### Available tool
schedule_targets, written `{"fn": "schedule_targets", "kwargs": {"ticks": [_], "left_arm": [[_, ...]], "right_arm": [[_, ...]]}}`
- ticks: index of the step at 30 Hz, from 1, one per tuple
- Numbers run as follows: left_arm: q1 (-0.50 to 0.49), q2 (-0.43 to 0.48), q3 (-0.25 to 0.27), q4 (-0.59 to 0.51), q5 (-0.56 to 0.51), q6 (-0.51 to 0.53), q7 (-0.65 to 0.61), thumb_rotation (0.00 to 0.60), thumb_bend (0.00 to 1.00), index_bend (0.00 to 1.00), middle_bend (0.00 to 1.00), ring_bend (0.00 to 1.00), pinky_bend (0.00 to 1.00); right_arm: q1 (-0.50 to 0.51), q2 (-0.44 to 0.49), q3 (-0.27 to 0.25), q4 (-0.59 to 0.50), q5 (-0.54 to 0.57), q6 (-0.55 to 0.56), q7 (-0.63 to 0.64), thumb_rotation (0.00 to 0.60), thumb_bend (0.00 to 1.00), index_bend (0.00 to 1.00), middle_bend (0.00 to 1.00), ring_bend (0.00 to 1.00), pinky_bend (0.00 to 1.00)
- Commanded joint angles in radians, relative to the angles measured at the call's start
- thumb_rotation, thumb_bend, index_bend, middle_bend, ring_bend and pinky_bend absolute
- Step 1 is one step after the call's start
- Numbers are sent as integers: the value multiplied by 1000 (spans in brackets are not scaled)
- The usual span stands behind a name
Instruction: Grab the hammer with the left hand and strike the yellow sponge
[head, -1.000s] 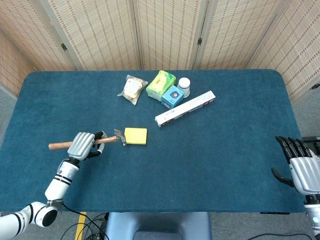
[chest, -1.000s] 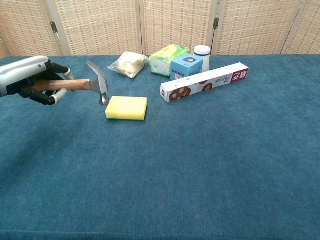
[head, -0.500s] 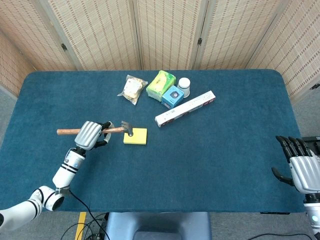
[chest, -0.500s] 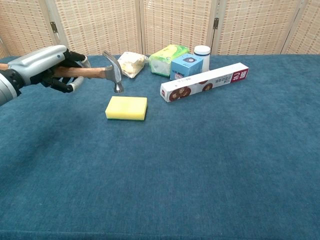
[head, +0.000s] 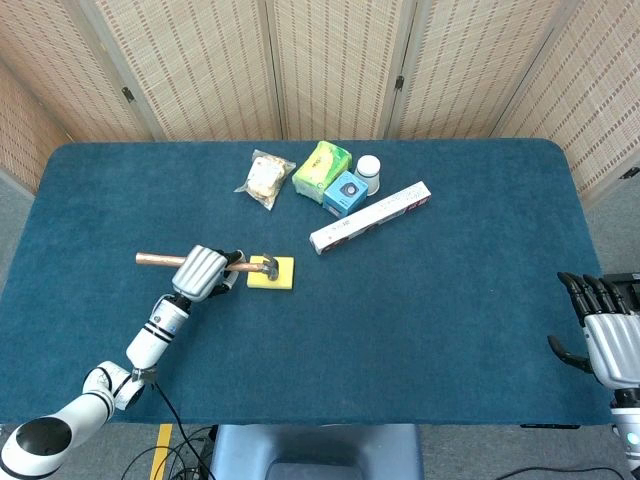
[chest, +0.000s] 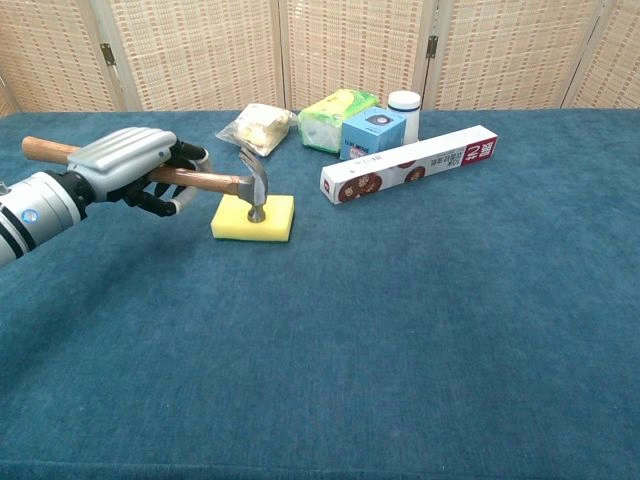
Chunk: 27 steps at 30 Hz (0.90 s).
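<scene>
My left hand (head: 201, 272) (chest: 132, 165) grips the wooden handle of the hammer (head: 155, 259) (chest: 205, 180). The steel head (chest: 255, 186) points down and rests on top of the yellow sponge (head: 279, 273) (chest: 275, 219), which lies flat on the blue table. The handle's free end sticks out to the left past my fingers. My right hand (head: 608, 338) hangs at the table's right front edge with its fingers apart and nothing in it; the chest view does not show it.
At the back stand a clear bag of snacks (head: 264, 178), a green packet (head: 322, 167), a small blue box (head: 346, 192), a white jar (head: 368, 173) and a long white box (head: 371, 217). The blue table (head: 440, 300) spreads to the right.
My left hand has carried the hammer to the right, lifted it, then brought the head down onto the sponge. The right hand has stayed put.
</scene>
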Motion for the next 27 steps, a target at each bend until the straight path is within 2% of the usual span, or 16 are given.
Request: {"fn": "schedule_targets", "kwargs": {"ticks": [1, 9, 15, 23, 27], "left_arm": [[-2, -13, 9, 24, 4, 9, -17, 600, 660, 733, 716, 711, 854], [15, 32, -33, -48, -42, 56, -102, 600, 660, 735, 719, 711, 854], [17, 34, -15, -45, -30, 64, -68, 600, 660, 737, 721, 711, 854], [15, -31, 21, 53, -18, 17, -45, 600, 660, 739, 723, 711, 854], [17, -39, 22, 73, -19, 28, -68, 600, 660, 742, 726, 711, 853]], "right_arm": [[-2, 1, 0, -1, 0, 3, 1, 600, 199, 0, 119, 72, 92], [-5, -4, -1, 6, -4, 8, 8, 600, 200, 0, 120, 72, 92], [-3, -8, 0, 14, -2, 3, 13, 600, 200, 0, 120, 72, 92], [-6, -6, 1, 15, 5, 2, 14, 600, 200, 0, 120, 72, 93], [-10, -5, 1, 14, 5, 8, 14, 600, 200, 0, 120, 72, 92]]}}
